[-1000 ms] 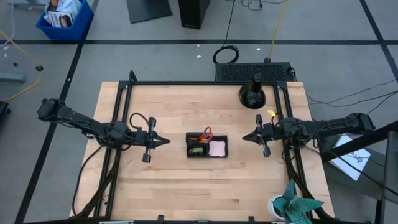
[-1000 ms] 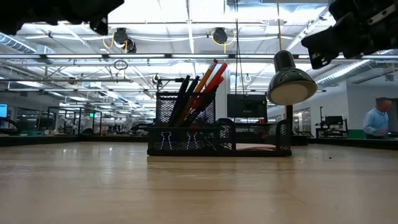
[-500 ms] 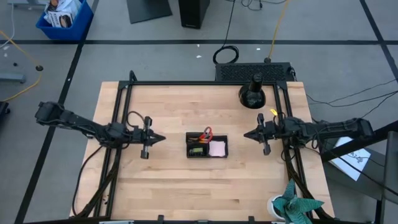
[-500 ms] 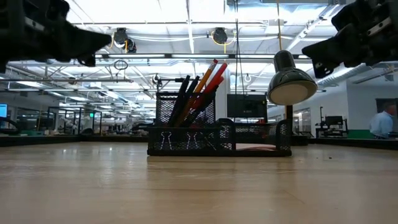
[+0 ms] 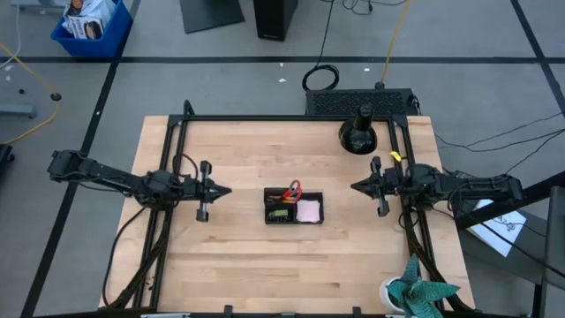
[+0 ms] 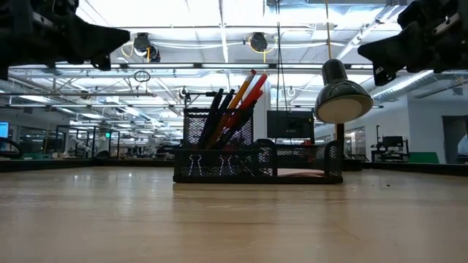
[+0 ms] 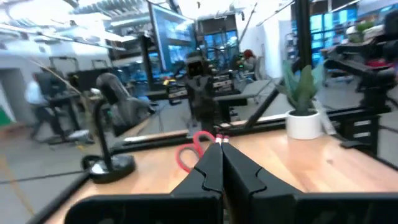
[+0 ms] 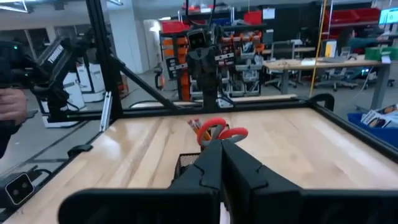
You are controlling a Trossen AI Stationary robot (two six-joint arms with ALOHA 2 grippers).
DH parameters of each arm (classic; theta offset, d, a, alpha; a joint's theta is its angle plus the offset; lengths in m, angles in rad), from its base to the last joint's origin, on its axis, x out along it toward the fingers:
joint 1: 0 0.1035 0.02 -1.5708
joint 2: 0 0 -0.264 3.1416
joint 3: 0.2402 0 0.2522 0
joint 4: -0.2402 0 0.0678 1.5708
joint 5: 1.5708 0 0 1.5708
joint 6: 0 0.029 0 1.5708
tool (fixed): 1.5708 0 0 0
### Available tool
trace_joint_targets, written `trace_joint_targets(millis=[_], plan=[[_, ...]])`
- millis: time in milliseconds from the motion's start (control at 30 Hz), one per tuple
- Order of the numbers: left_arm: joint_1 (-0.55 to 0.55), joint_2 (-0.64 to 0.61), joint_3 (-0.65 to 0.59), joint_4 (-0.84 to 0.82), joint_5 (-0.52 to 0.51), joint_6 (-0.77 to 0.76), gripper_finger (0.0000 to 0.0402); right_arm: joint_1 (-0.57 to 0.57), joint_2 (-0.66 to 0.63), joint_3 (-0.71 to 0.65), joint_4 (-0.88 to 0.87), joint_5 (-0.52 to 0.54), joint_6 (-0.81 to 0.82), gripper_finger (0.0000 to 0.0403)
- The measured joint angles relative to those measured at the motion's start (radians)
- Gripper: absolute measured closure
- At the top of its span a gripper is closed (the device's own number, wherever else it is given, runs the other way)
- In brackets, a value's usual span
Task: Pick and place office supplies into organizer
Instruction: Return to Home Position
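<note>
Across the pale wooden table (image 5: 238, 256) you had both dark arms reaching inward from opposite sides, held clear above the surface. Your left gripper (image 5: 228, 191) hung well to the left of centre, its fingers pressed together to a point with nothing between them. Your right gripper (image 5: 354, 186) faced it from well to the right, likewise pinched closed and empty. Near the far edge, on the right arm's side, stood the round black domed desk lamp (image 5: 358, 132).

Between the two grippers, apart from both, sat the small black mesh organizer (image 5: 294, 222). Its taller left section held the red-handled scissors (image 5: 294, 187), with black pens (image 6: 219, 109) and thin orange pencils (image 6: 245, 91) leaning to one side. The pink square sticky-note pad (image 5: 308, 210) lay flat in the right compartment, and tiny black binder clips (image 6: 194, 165) showed behind the low front mesh.
</note>
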Motion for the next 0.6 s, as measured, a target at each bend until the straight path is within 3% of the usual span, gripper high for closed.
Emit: trace_joint_targets(millis=[167, 333, 500, 600], plan=[[-0.074, -0.147, 0.011, -0.059, -0.107, 0.122, 0.0401, 0.0, -0.115, 0.001, -0.083, 0.004, -0.01, 0.0403], [-0.141, -0.281, 0.011, -0.186, -0.213, 0.172, 0.0401, 0.0, -0.244, 0.053, -0.295, 0.023, -0.023, 0.0403], [-0.142, -0.342, 0.011, -0.287, -0.239, 0.174, 0.0401, 0.002, -0.241, 0.124, -0.342, 0.022, -0.059, 0.0403], [-0.106, -0.342, 0.011, -0.323, -0.187, 0.177, 0.0401, 0.002, -0.241, 0.13, -0.351, 0.021, -0.092, 0.0403]])
